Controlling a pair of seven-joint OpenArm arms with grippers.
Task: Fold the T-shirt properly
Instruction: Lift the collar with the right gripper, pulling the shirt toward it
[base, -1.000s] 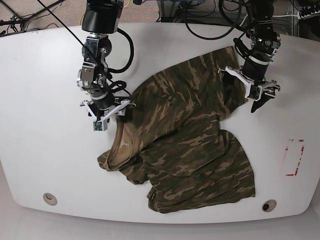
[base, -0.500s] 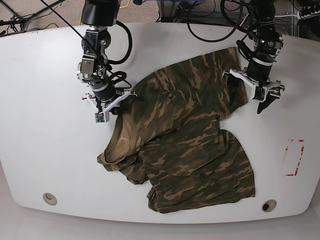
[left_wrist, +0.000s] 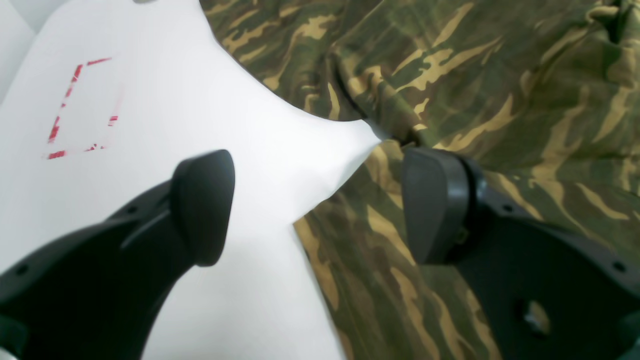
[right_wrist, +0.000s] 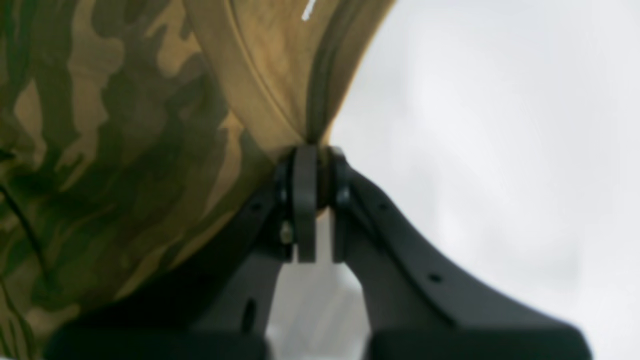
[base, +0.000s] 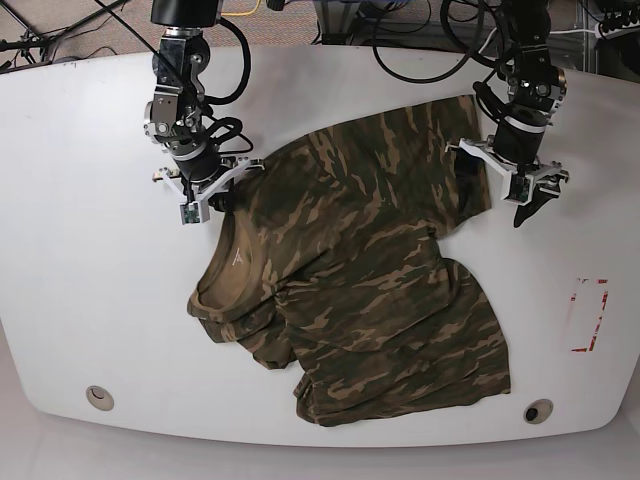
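Camouflage T-shirt (base: 370, 280) lies rumpled across the white counter (base: 80, 250). Right gripper (right_wrist: 311, 165) has its jaws clamped on the tan collar edge, likely to pull it flat; left gripper (left_wrist: 320, 200), jaws apart, straddles the sleeve edge.

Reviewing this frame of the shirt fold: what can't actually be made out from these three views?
- Right wrist view: blurred throughout; the right gripper is shut on the T-shirt, but how much of the collar is pinched stays unclear.
- Left wrist view: the left gripper is open over the shirt's edge; touching or hovering cannot be told.
- Base view: the collar label is too small to read; folded cloth hides the layers beneath.
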